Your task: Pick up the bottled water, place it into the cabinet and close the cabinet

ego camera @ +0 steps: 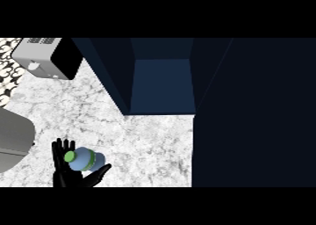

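Bottled water [84, 159]: pale blue, green cap, lower left of marble counter [148, 136], standing against left hand [71, 172]. Likely light, rigid, smooth-walled, prone to slip; best taken round mid-body, below cap. Fingers straight up behind bottle, thumb out beside it, not closed round it. Right hand not seen. Open dark-blue cabinet [162, 79] well apart, upper right. Toaster [47, 57] top left.

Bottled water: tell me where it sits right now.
In the head view, the bottled water is at lower left on the marble counter, against the left robot hand, below-left of the open cabinet.
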{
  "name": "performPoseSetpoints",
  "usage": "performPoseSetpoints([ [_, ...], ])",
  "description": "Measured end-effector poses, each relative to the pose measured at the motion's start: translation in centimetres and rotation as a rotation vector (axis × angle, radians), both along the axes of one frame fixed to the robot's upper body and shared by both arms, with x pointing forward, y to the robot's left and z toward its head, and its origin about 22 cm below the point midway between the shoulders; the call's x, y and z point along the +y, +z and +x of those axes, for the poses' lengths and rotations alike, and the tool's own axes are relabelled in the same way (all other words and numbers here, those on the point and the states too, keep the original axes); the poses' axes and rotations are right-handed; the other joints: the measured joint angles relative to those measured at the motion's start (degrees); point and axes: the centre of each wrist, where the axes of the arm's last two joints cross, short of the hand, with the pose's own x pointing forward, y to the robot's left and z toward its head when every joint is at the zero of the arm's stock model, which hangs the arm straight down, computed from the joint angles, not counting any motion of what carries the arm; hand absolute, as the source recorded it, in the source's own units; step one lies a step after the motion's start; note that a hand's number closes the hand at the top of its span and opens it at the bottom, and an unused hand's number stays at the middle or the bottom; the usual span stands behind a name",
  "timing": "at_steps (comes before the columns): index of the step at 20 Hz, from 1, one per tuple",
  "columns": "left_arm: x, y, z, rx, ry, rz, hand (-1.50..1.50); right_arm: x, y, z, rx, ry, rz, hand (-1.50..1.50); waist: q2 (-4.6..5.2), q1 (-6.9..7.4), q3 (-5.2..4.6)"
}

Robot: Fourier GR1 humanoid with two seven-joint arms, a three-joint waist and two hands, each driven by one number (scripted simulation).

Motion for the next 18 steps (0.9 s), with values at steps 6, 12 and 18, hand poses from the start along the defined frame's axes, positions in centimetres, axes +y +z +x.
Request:
performPoseSetpoints([
  [6,-0.3,-0.6,0.5,-0.047,-0.01,-0.037,1.5,-0.3,0.1,-0.4,0.011,-0.01,-0.011,-1.5,-0.01,0.08,0.02],
  [12,-0.9,-0.1,1.8,-0.084,-0.011,-0.049,1.5,-0.4,0.1,-0.5,0.01,-0.01,-0.012,-1.5,-0.05,0.12,0.04],
  [18,-1.1,0.9,2.7,-0.147,0.001,0.015,1.5,-0.4,0.1,-0.3,0.011,-0.006,-0.011,-1.5,-0.03,0.31,0.05],
])
